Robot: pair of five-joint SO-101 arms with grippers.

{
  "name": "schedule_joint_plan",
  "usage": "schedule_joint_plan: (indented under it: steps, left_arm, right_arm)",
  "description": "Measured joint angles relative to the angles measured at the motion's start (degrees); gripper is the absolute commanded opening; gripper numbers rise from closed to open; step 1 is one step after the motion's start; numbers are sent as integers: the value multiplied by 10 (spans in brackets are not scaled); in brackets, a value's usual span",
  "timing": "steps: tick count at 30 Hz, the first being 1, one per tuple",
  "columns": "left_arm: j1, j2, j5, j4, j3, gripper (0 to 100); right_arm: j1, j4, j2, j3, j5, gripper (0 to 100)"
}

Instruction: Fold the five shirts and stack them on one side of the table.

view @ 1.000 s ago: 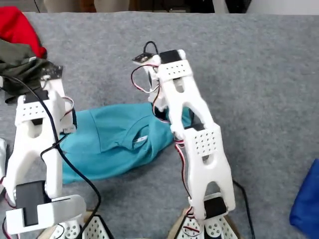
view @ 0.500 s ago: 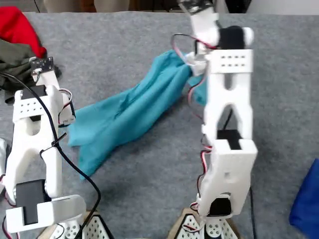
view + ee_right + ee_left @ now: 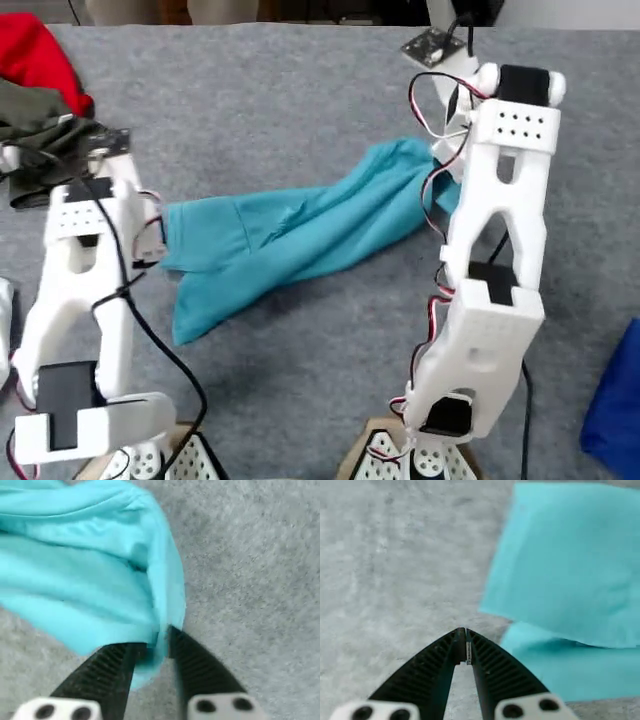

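At far left on the grey felt table (image 3: 250, 90) you have a red cloth (image 3: 35, 55) and an olive-green garment (image 3: 40, 125). Your left gripper (image 3: 465, 637) is closed on nothing, near the edge of the teal cotton shirt (image 3: 300, 235), which stretches across mid-table. Your right gripper (image 3: 157, 640) pinches its right end. A blue cloth (image 3: 615, 400) lies at the right edge.

blue shirt (image 3: 618, 400) cut off, red shirt (image 3: 35, 52) cropped

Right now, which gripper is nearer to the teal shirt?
Right. The right gripper is clamped on one end of the teal shirt; the left gripper is shut over the grey table, just beside the shirt's other end, not touching it.
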Motion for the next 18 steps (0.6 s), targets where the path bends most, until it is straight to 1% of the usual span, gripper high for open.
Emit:
schedule_joint_plan:
  steps: [3, 6, 8, 11, 13, 15, 17, 18]
  left_arm:
    - [33, 4, 44, -25, 0, 25]
    - [35, 25, 114, -60, -1, 25]
    - [35, 48, 158, -66, -1, 25]
    - [35, 93, 184, -68, -1, 32]
    - [35, 123, 188, -68, -1, 74]
    - [35, 147, 200, -67, -2, 146]
    - [30, 164, 222, -49, -17, 201]
    - [24, 172, 233, -37, -29, 210]
  right_arm:
    - [2, 0, -25, 12, 13, 253]
    - [16, 0, -45, 13, 18, 253]
    - [25, 0, -51, 14, 18, 253]
    - [42, 0, -51, 14, 18, 253]
    - [53, 0, -51, 16, 18, 253]
    - [55, 0, -51, 16, 22, 253]
    - [58, 0, -51, 16, 31, 253]
    - [60, 0, -51, 16, 33, 253]
